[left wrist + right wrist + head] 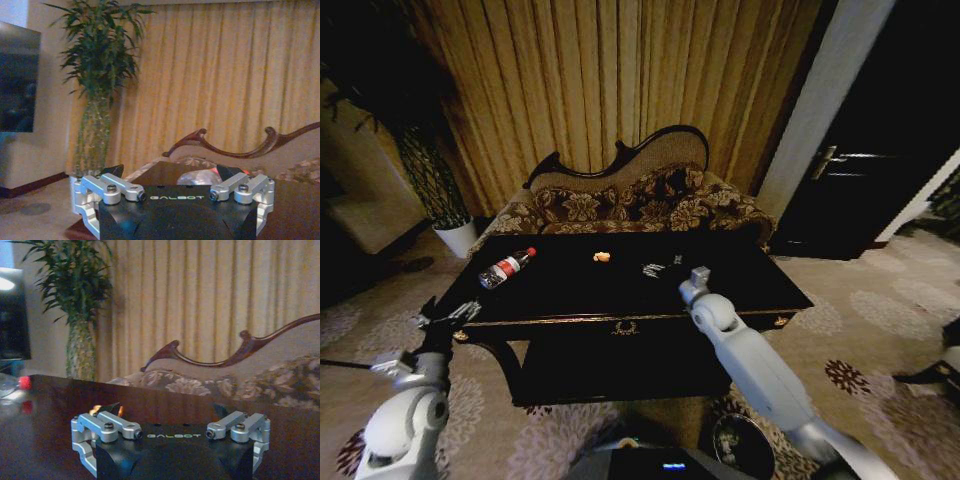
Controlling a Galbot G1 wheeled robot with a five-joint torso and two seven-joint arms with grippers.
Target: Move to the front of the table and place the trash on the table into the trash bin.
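Observation:
The black table with gold trim stands right in front of me. A clear bottle with a red label lies on its left part, and an orange-yellow scrap sits near the middle. My right gripper hovers open over the tabletop just right of that scrap, which shows by one fingertip. The bottle's red cap shows far off to the side. My left gripper is open at the table's left front corner, with the bottle ahead between its fingers. The black trash bin stands on the floor by my right arm.
A floral sofa stands behind the table against the curtains. A tall plant in a white pot stands at the back left. A dark door is at the right. Patterned carpet lies open to the table's right.

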